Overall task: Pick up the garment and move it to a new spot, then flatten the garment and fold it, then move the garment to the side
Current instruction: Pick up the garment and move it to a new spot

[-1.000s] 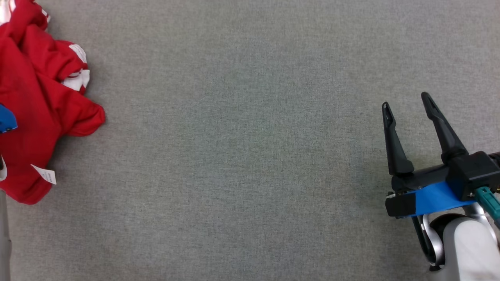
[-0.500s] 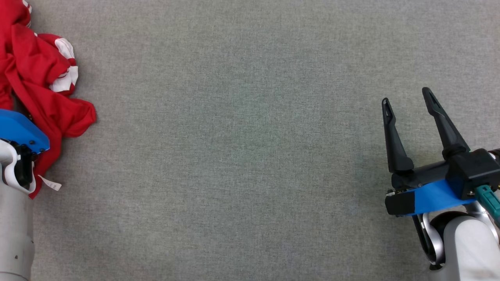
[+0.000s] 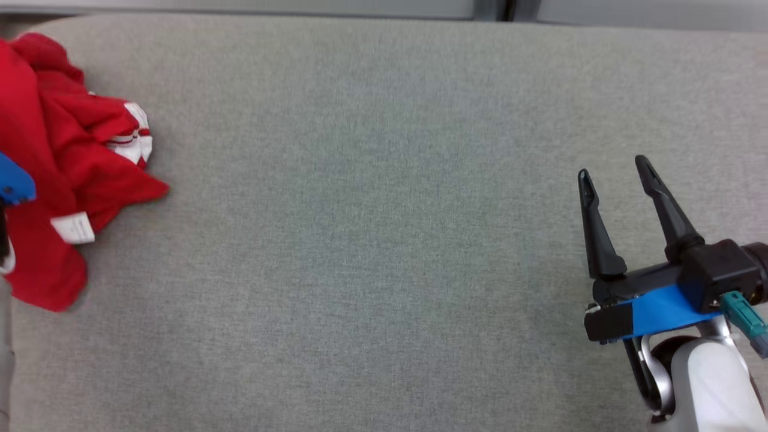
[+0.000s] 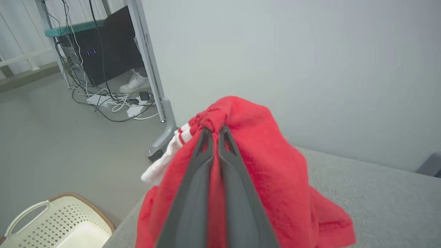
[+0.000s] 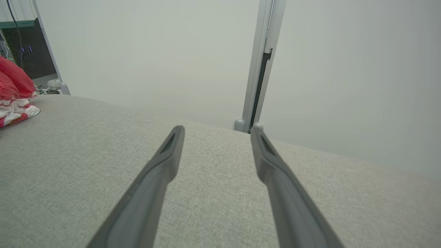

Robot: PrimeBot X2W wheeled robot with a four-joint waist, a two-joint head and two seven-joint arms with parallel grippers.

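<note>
Crumpled red garment, long axis running near-to-far at left edge of tabletop, clenched in left pincer; right pincer spread, empty.

Red garment, white red-striped cuff, white label showing. Crumpled in a heap at the left edge of the grey fabric surface. Top fold bunched, pinched in the left gripper.

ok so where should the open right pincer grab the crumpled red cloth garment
Probably the white red-striped cuff poking out of the crumpled red cloth garment on the side nearest the right pincer, coming low across the grey fabric surface from the robot's right. It sticks out free of the heap, apart from the fold the left pincer is shut on.
</note>
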